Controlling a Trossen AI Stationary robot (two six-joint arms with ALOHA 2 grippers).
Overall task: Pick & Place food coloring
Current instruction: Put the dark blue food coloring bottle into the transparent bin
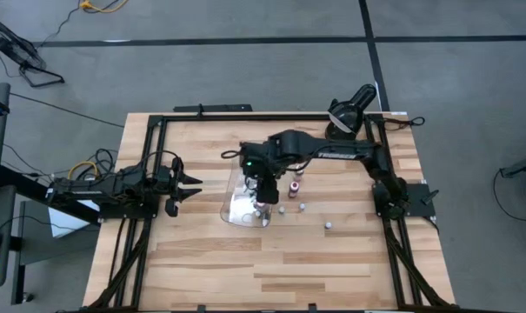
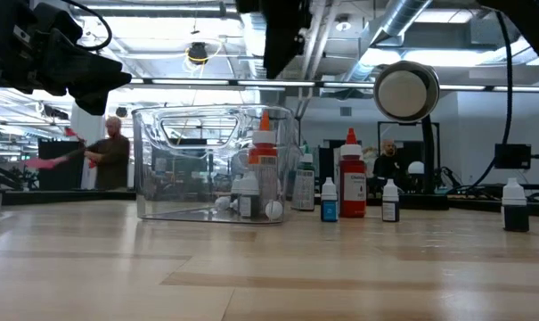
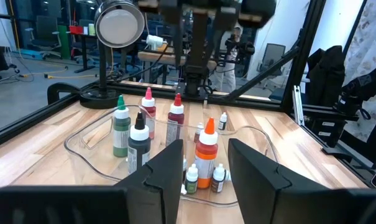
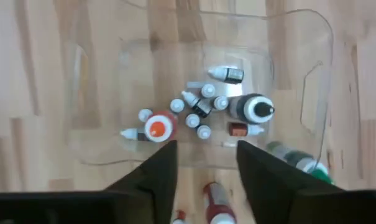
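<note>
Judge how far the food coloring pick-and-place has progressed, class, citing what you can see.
Done: several bottles already sit in the clear tray, including an orange-capped bottle and a black-capped bottle. In hand: nothing; the right gripper hangs open above the tray, and the left gripper waits open at the table's left. Left: bottles outside the tray, such as a red bottle and a small dark bottle.

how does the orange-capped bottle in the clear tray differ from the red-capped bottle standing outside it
The orange-capped bottle stands inside the clear tray among small bottles; the red-capped bottle stands on the bare table beside the tray. The first has a pale label band under an orange tip, the second a red body and red tip. In the low view the orange tip sits higher. Both stand upright, with pointed nozzle caps.
</note>
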